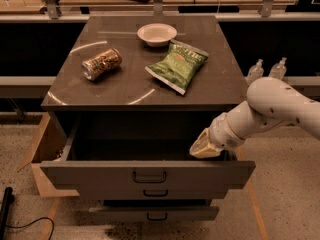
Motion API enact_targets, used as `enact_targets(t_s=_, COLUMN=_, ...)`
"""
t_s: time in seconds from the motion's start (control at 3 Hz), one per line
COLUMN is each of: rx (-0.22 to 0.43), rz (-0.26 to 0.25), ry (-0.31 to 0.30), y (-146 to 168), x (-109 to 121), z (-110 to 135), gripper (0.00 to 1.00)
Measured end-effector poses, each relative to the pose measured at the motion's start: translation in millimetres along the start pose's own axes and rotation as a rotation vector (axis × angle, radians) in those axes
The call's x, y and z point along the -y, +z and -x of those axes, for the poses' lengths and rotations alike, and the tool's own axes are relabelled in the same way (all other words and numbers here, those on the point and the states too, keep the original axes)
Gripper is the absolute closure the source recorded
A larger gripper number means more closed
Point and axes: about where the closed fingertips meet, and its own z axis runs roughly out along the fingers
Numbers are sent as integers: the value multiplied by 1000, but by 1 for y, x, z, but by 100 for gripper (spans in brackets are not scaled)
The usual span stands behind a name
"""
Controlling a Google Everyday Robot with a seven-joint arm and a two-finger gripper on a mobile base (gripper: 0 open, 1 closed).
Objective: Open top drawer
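The gripper (206,147) hangs just over the right end of the top drawer (90,174), close behind its front panel. It is closed. It is off the handle (149,176), and nothing shows in its grasp. The drawer stands well out, its deep grey inside bare, so the opening looks done; at most the arm (272,106) must draw clear. Behind the drawer, higher up, lie a can (101,64), a chip bag (177,65) and a bowl (157,34).

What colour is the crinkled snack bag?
Snack bag green, camera view; cream gripper over open grey top drawer.
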Motion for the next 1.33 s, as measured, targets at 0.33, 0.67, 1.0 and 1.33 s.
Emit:
enact_targets(t_s=0.33, rx=-6, rz=48, ry=-4, y=-2, x=-15, z=-2, gripper=100)
enact_targets(t_s=0.67, rx=-11, rz=106, ry=5, y=-6, x=-40, z=-4, gripper=100)
enact_targets(t_s=1.0, rx=-15, rz=148, ry=14, y=-13, x=-59, z=-4, gripper=100)
enact_targets(t_s=1.33, rx=-16, rz=195, ry=20, y=-28, x=-87, z=-7, gripper=100)
